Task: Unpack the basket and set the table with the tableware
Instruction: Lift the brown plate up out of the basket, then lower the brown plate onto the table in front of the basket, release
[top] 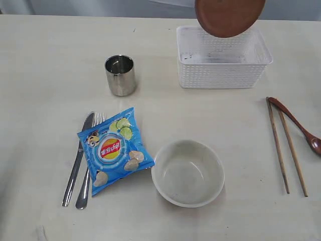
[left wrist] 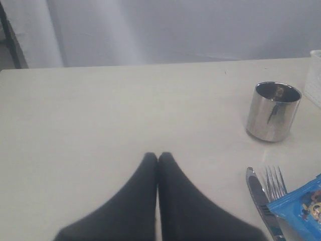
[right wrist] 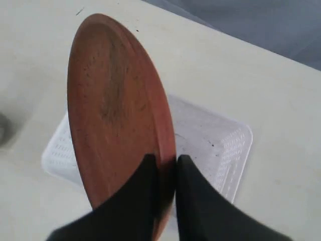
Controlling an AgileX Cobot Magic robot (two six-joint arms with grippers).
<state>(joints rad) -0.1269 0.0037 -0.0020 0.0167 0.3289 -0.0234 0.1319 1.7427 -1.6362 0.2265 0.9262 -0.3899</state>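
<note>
A: Is any writing readable?
B: Only on the blue shiny chip bag (top: 115, 150): a round red-yellow logo, its white characters too small to read.

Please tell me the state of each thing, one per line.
White perforated plastic basket: upright, looks empty.
Round reddish-brown plate: held on edge over the basket by right gripper.
Small steel cup: upright.
Off-white bowl: upright, empty.
Blue chip bag: flat, overlapping steel knife and fork.
Brown wooden chopsticks, dark red-brown spoon: lying flat.
Left gripper: shut, empty.
</note>
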